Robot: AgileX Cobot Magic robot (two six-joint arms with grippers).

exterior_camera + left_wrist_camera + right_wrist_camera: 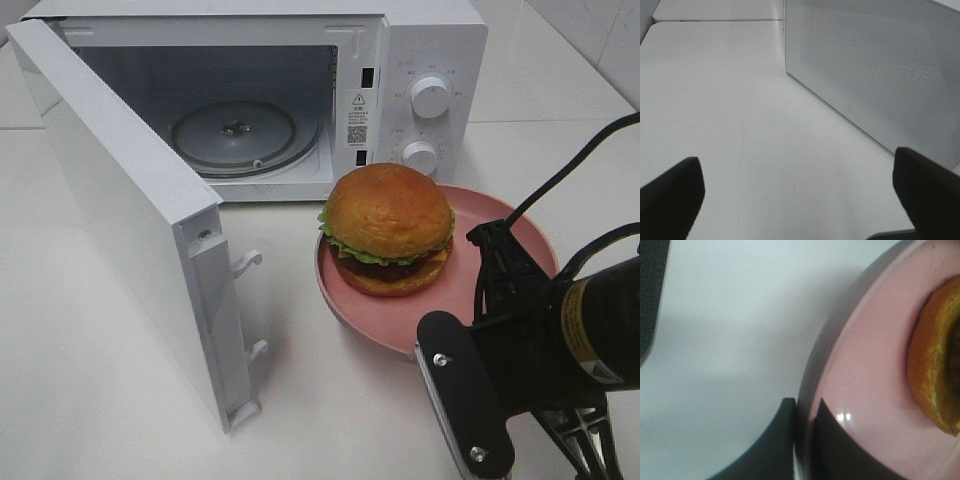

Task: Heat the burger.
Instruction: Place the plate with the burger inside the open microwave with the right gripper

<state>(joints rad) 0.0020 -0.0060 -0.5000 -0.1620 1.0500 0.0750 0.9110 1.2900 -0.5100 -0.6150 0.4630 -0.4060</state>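
Note:
The burger (388,227), with a golden-brown bun, lettuce frill and dark patty, sits on a pink plate (350,290) held above the white table in front of the microwave (430,40). Its edge also shows in the right wrist view (935,375). The microwave door (130,220) stands wide open, and the glass turntable (235,130) inside is bare. My right gripper (802,412) is shut on the plate's rim (825,365), one finger on each side. In the exterior view it (487,240) is at the plate's right side. My left gripper (800,200) is open above bare table beside the door (875,75).
The open door juts forward on the left of the plate. Two white knobs (430,97) sit on the microwave's right panel. The right arm's black body (540,350) and cables fill the lower right. The white table (90,380) runs around the microwave.

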